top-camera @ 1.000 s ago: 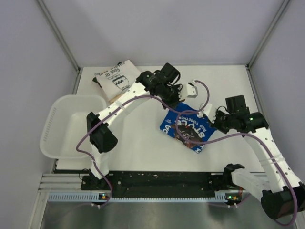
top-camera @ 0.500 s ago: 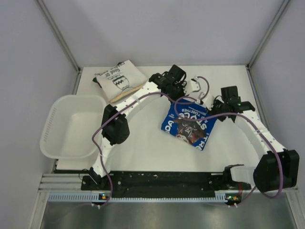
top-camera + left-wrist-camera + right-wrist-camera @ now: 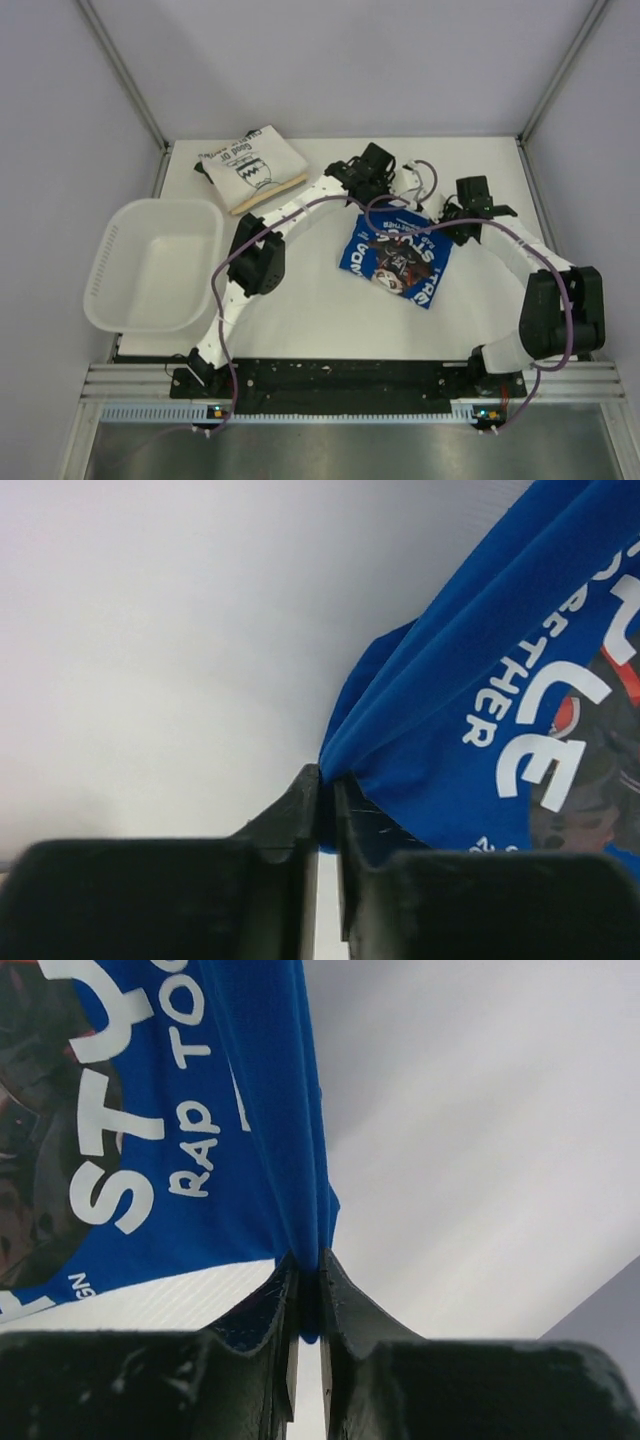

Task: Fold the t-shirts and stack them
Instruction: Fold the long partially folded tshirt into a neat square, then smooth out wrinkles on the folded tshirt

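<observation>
basket (image 3: 105, 262) sits at the near left of the table (image 3: 300, 310), open side up. blue shirt (image 3: 398, 258) is right of centre, folded to a small rectangle, print up, turned at an angle to the table edges. both arms reach over to its far edge. left gripper (image 3: 327, 780): fingers pressed together on a bunched blue corner at the far left of the shirt, cloth fanning away from the tips. right gripper (image 3: 305, 1260): fingers likewise clamped on a gathered blue fold at the far right corner. cannot tell how much of the shirt rests on the table. white shirt (image 3: 250, 167) lies folded at the far left corner, black drawing up, well apart from the blue one and beyond the basket.
</observation>
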### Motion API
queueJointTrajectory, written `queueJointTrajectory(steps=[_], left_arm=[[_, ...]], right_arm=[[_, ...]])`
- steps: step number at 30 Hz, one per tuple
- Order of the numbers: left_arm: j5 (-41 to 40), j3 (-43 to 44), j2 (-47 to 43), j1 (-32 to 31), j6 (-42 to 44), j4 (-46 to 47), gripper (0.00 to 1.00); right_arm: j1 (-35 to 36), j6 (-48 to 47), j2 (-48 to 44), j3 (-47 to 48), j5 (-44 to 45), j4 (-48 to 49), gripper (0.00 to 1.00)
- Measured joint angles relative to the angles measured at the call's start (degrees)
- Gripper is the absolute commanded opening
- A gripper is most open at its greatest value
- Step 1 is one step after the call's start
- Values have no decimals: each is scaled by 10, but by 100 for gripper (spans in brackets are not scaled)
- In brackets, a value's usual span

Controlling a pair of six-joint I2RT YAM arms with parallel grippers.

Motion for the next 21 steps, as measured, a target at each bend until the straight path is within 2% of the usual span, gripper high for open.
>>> queueJointTrajectory(steps=[3, 5, 6, 10, 11, 12, 14, 18, 19, 21], left_arm=[[-22, 2, 10, 5, 2, 10, 53], [-48, 2, 19, 13, 4, 16, 63], [-58, 2, 25, 16, 8, 20, 68], [-108, 2, 48, 29, 8, 39, 81], [-119, 2, 49, 33, 5, 39, 81], [-126, 2, 49, 37, 6, 40, 81], [-136, 2, 42, 44, 6, 40, 73], [-105, -15, 3, 47, -10, 19, 33], [-82, -34, -21, 47, -16, 15, 29], [-37, -75, -68, 43, -31, 8, 26]], right_arm=[[-1, 5, 24, 0, 20, 29, 42], [-4, 18, 50, 2, 45, 46, 51], [-4, 26, 63, 4, 54, 50, 54], [-2, 94, 97, 39, 102, 50, 55], [-2, 123, 94, 47, 115, 49, 56], [-3, 158, 90, 54, 129, 50, 56], [-7, 225, 73, 62, 139, 55, 53], [-12, 382, 6, 60, 117, 63, 35], [-13, 427, -11, 59, 100, 68, 31], [-13, 491, -30, 52, 75, 79, 24]])
